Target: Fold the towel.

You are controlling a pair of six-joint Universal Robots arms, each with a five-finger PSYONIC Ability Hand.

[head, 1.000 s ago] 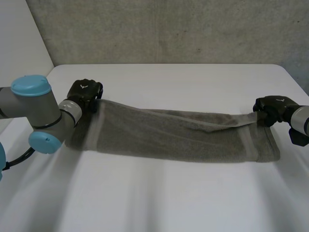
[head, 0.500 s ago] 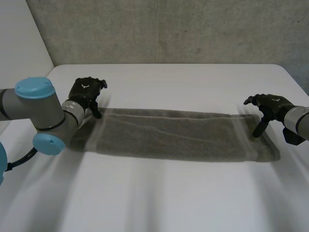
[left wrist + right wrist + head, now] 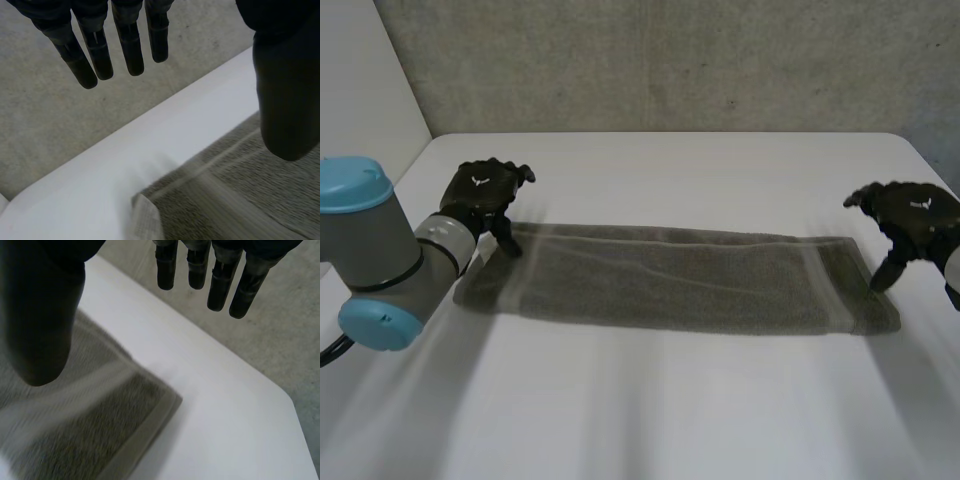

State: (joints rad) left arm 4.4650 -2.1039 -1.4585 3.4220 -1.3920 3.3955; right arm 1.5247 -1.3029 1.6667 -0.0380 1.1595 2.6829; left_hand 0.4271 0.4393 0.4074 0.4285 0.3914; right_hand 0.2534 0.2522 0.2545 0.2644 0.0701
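One towel [image 3: 670, 280] lies flat, stretched as long strip across middle of white table [image 3: 660, 420]. My left hand [image 3: 480, 195] hovers at its far left corner, fingers [image 3: 127, 47] straight and apart from thumb, holding nothing. My right hand [image 3: 912, 218] hovers at far right corner, fingers [image 3: 220, 285] straight too, nothing held. Pale flap [image 3: 145, 222] at left corner, possibly label.

Robot colours
Left hand [image 3: 480, 195] and right hand [image 3: 912, 215]: black, small white mark each; left arm [image 3: 380, 250] grey, light-blue caps.
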